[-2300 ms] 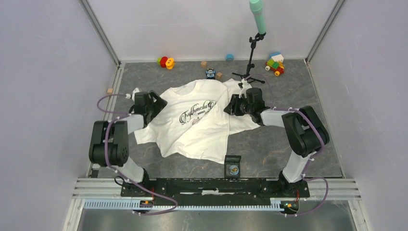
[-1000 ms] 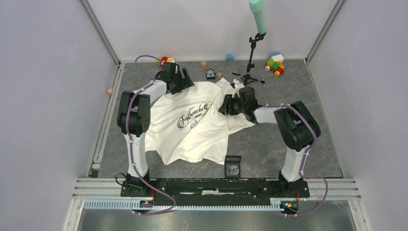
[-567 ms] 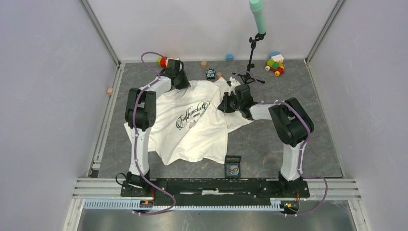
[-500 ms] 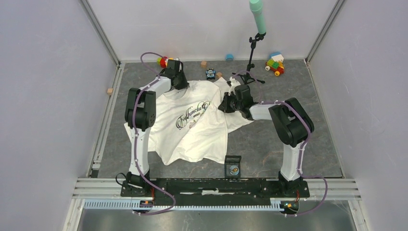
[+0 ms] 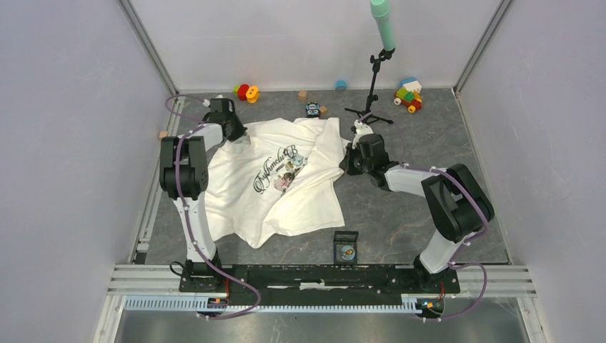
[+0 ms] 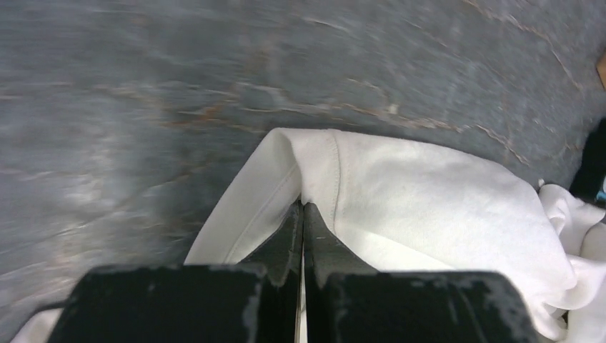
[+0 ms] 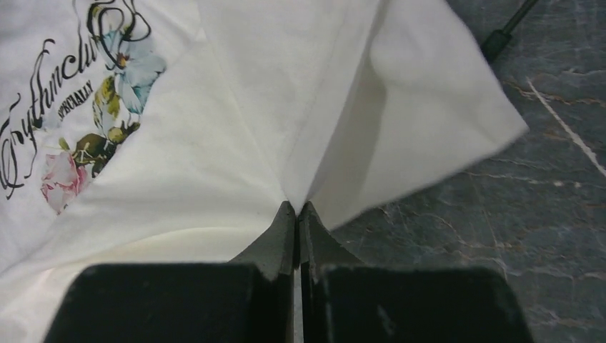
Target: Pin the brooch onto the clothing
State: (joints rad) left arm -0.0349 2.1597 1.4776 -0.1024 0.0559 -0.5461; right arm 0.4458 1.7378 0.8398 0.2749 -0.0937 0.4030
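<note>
The clothing, a white T-shirt with a rose print and black script, lies spread on the grey floor. My left gripper is shut on its collar edge; in the left wrist view the jaws pinch a hemmed fold of the clothing. At the right side my right gripper is also shut, and its wrist view shows the jaws clamping a crease of the clothing beside the print. The brooch, a small round disc, sits in a black square holder near the front edge, apart from both grippers.
Along the back wall lie a red-yellow toy, a black-and-blue toy, small wooden cubes, a blue cap and a coloured brick car. A black tripod with a teal top stands behind the right gripper. Another cube lies far left.
Both grippers have shut on the shirt's fabric. The left one has moved left and the right one right, pulling the shirt wider and shifting its print.
</note>
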